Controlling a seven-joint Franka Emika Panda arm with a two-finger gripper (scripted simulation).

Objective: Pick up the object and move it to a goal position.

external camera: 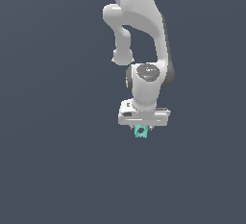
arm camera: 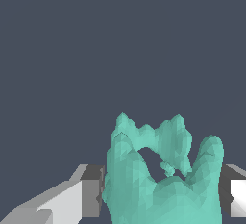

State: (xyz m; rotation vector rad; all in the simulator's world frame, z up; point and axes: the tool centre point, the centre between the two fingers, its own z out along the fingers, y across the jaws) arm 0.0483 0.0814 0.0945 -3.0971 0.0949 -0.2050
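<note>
The object [external camera: 141, 131] is a small teal-green lump with stubby prongs, hanging just under the white hand of the arm in the exterior view. My gripper [external camera: 141, 130] is shut on it. In the wrist view the object [arm camera: 161, 180] fills the space between the two fingers, with one grey pad [arm camera: 91, 192] pressed on one side and the other pad [arm camera: 227, 189] on the opposite side. Its prongs point away from the hand. No goal marker shows in either view.
The white arm [external camera: 141, 35] reaches down from the top of the exterior view. Behind it lies only a plain dark blue-grey ground [external camera: 48, 122].
</note>
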